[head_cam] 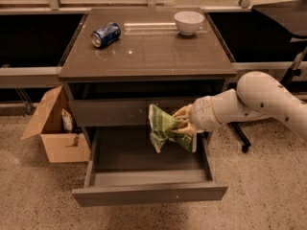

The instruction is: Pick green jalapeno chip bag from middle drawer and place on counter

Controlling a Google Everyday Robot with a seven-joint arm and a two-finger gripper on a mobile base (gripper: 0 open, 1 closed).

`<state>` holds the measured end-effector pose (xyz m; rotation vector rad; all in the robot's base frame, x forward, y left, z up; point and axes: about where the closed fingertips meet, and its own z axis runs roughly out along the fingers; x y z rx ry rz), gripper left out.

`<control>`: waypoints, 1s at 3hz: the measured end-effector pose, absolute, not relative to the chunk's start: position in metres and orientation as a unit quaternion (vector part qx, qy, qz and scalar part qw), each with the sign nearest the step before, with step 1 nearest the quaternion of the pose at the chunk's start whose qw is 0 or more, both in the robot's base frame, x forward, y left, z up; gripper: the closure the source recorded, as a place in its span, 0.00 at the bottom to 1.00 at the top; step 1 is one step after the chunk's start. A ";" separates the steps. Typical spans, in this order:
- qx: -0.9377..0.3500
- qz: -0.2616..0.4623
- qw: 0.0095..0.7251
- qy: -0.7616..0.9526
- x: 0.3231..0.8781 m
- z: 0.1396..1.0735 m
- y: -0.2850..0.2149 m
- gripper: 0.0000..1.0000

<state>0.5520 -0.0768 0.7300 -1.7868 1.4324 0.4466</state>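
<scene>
– Jaws first: what are they doing?
– Pinched on the upper right part of the small, crinkled, glossy green jalapeno chip bag. I have the pale two-finger gripper over the right half of the wide, shallow dark grey middle drawer, which stands pulled out. The bag hangs from it in front of the scratched drawer front above, and looks to me clear of the drawer floor.
– Which step is that?
– The carry, I'd say: picked, not yet placed. Next I need to raise the bag above the edge of the flat, glossy grey-brown counter, bring it in over the top and set it on the bare front part. That keeps it away from the blue soda can lying at back left and the white bowl at back right.
– Any print you can read?
– None I can make out, on bag or can. An open brown cardboard box stands on the floor left of the cabinet.
</scene>
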 end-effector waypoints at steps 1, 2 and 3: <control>-0.703 0.163 0.393 0.570 0.550 0.744 -0.077 1.00; -0.700 0.128 0.388 0.586 0.551 0.782 -0.086 1.00; -0.691 0.090 0.399 0.595 0.556 0.836 -0.101 1.00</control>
